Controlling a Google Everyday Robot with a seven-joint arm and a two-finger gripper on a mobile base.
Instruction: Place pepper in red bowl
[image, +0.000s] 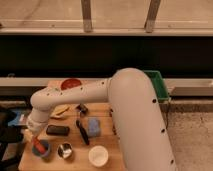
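Note:
The pepper (38, 145) is a slim red-orange piece standing tilted in a small blue-grey bowl (44, 150) at the front left of the wooden table. My gripper (35, 138) is at the end of the white arm, right above the pepper's upper end and seemingly touching it. The red bowl (70, 84) sits at the back of the table, far from the gripper, partly hidden behind the arm.
On the table (75, 162) are a white bowl (98, 155), a small metal cup (65, 150), a black block (57, 130), a dark utensil (82, 132), a blue sponge (93, 126) and a yellow item (60, 111). A green bin (161, 84) stands at the right.

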